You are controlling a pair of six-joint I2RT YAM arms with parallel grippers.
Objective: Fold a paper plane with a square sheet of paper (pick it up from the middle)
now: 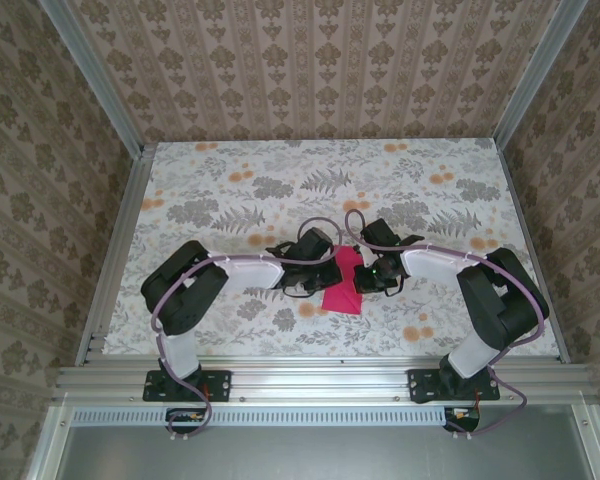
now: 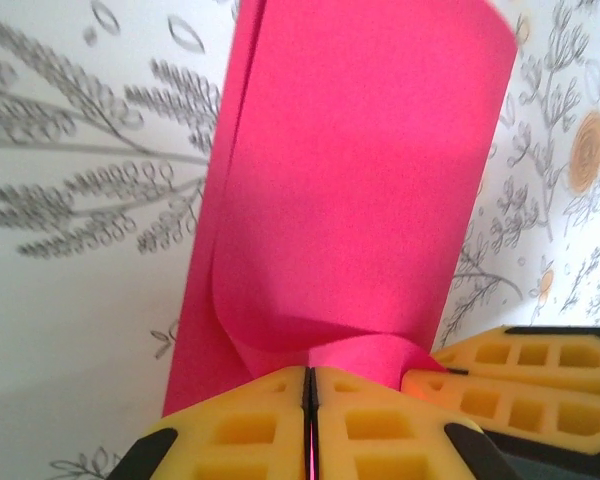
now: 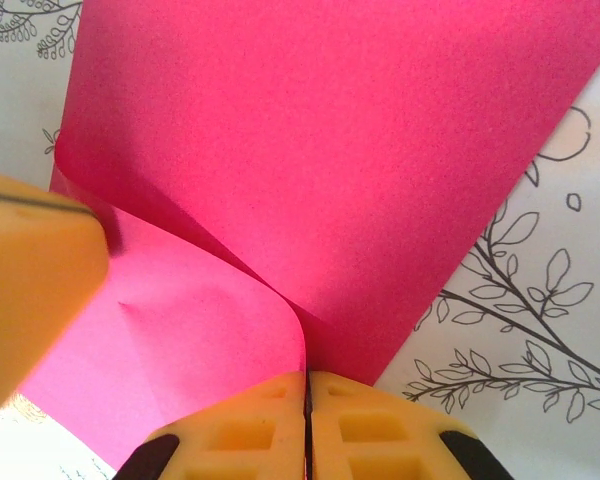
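Paper sheet (image 1: 344, 290): magenta-pink and plain, located near the front middle of the flower-patterned table (image 1: 230, 200), between the two grippers. Its near part appears to lie flat on the table. Its far part is lifted and curled where the grippers meet it.

Left gripper (image 1: 332, 272): reaches the sheet from the left. In the left wrist view, the left gripper (image 2: 308, 385) has its yellow fingers (image 2: 250, 430) pressed together, with a thin pink line of paper in the seam between them. The paper sheet (image 2: 360, 180) rises from that seam in a rolled curve and extends away over the table.

Right gripper (image 1: 366, 272): reaches the sheet from the right, just beside the left gripper. In the right wrist view, the right gripper (image 3: 307, 385) has its fingers (image 3: 370, 425) clamped together on a curled edge of the paper sheet (image 3: 330, 150). A yellow finger of the left gripper (image 3: 30, 290) sits at the left, against the paper.
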